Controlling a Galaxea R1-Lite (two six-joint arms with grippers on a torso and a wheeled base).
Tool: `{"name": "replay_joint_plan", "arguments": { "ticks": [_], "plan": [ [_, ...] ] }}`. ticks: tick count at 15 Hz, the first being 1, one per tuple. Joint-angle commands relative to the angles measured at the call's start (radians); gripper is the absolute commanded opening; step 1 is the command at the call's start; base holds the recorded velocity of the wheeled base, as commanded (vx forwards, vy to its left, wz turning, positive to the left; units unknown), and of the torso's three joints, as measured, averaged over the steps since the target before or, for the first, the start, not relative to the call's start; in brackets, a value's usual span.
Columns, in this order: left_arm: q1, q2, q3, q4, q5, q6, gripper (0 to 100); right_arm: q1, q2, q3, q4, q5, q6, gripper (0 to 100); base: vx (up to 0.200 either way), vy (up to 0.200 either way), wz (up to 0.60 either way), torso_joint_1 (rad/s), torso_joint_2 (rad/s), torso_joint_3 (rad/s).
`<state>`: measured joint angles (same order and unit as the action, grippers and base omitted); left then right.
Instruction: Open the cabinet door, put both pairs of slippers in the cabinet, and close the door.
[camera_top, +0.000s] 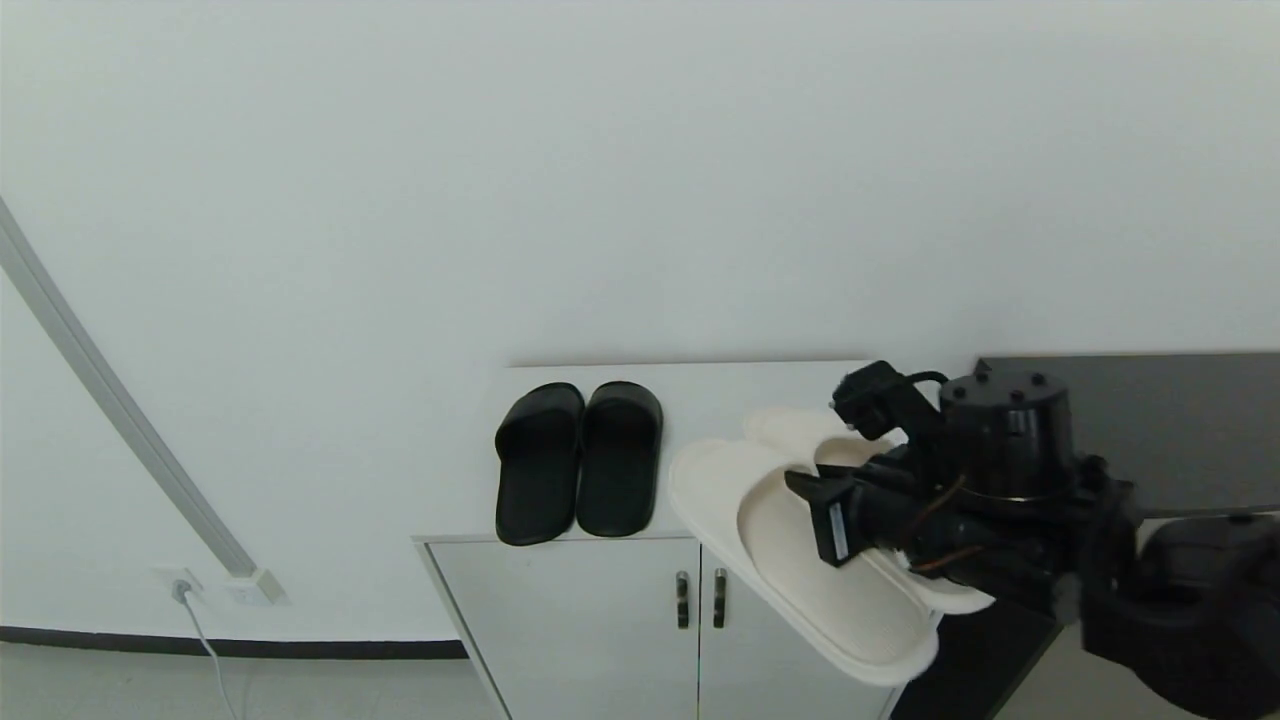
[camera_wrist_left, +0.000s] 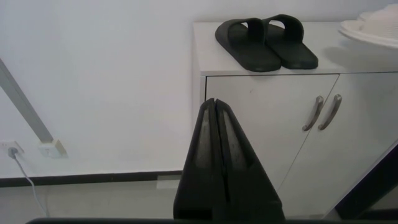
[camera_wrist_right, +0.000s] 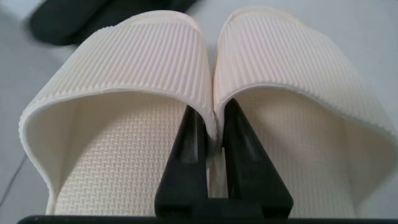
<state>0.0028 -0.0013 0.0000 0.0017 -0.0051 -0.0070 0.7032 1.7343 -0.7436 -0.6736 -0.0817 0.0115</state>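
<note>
Now the right claw (camera_wrist_right: 212, 118) is clamped on the white slippers (camera_top: 800, 570), tilted off the right end of the cabinet (camera_top: 700, 400). The left claw (camera_wrist_left: 215, 102), pressed together, faces the closed left door (camera_top: 570, 620), with the handles (camera_wrist_left: 336, 111) farther right.

You had the left pair of slippers (camera_top: 578, 462) side by side on the cabinet's (camera_top: 560, 610) surface (camera_top: 700, 400), heels at the front edge, toes toward the wall. To their right, the right pair of slippers (camera_top: 800, 545) jutted past that edge, before the right door. The right gripper (camera_wrist_right: 210, 124) had one of its fingers (camera_wrist_right: 189, 146) inside each slipper, the touching inner walls pinched between them. Both doors sat flush, their handles (camera_top: 682, 598) just beside each other at the middle seam. Your left gripper (camera_wrist_left: 215, 109) sat low before the left door, fingers together.
</note>
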Motion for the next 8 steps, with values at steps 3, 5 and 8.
{"name": "replay_joint_plan", "arguments": {
  "ticks": [3,5,8],
  "plan": [
    [0.0,0.001,0.0,0.0,0.001,0.001,0,0.019,-0.298,0.262,-0.007,0.252,-0.021,0,0.0,0.0,0.0,0.0,0.0,0.0],
    [0.0,0.001,0.0,0.0,0.001,0.001,0,0.019,-0.321,0.3,-0.007,0.286,-0.025,0,0.0,0.0,0.0,0.0,0.0,0.0],
    [0.0,0.001,0.0,0.0,0.001,0.001,0,0.067,-0.318,0.328,-0.009,0.292,-0.024,0,0.0,0.0,0.0,0.0,0.0,0.0]
  ]
}}
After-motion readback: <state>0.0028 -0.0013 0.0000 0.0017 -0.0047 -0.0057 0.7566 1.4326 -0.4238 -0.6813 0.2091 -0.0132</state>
